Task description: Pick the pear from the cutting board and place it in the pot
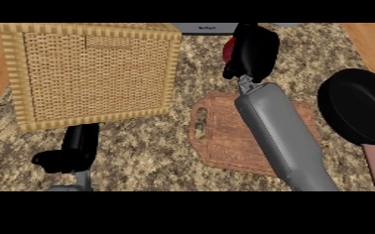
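The right robot hand (253,50) hangs over the speckled desk (147,144) just beyond the far edge of the wooden cutting board (219,139), its fingers curled round the red pear (229,48), of which only a sliver shows at the hand's left side. The black pot (351,104) sits at the view's right edge, partly cut off, near the board's right side and apart from the hand and the pear. The left robot hand (73,151) rests open at the lower left, fingers up, just below the square wicker tray (95,69).
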Controlling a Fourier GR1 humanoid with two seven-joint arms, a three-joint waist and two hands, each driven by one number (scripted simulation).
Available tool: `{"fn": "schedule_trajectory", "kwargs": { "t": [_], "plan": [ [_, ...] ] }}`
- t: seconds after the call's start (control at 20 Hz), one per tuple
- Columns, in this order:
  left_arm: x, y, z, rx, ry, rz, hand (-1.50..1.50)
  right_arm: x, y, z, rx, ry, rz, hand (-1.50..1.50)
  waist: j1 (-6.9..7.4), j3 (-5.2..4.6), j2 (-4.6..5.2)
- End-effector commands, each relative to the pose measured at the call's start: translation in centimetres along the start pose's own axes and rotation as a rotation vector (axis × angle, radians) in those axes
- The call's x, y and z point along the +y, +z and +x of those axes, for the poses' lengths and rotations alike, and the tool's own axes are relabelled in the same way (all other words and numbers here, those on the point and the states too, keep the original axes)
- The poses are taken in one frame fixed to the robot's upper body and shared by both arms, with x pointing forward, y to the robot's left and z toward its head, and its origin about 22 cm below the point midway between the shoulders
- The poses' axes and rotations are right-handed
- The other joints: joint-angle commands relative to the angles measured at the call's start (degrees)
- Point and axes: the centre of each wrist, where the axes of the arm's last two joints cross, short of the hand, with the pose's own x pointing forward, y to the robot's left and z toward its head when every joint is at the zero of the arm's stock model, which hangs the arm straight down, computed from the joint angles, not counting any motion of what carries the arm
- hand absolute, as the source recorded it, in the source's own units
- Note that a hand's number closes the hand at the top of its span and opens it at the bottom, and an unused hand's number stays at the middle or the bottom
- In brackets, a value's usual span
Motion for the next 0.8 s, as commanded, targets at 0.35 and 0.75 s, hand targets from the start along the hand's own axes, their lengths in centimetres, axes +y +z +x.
{"fn": "schedule_trajectory", "kwargs": {
  "t": [0.35, 0.75],
  "plan": [
    [0.0, 1.8, 0.7, 0.008, 0.0, 0.014, 0.0, -4.4, -3.6, -3.4, 0.23, 0.081, -0.139, 1.5, -0.08, 0.0, 0.07],
    [0.0, 0.9, -0.9, 0.014, -0.007, 0.009, 0.0, -5.6, -4.8, -11.8, 0.325, 0.097, -0.179, 1.5, -0.65, -0.01, 0.14]
  ]
}}
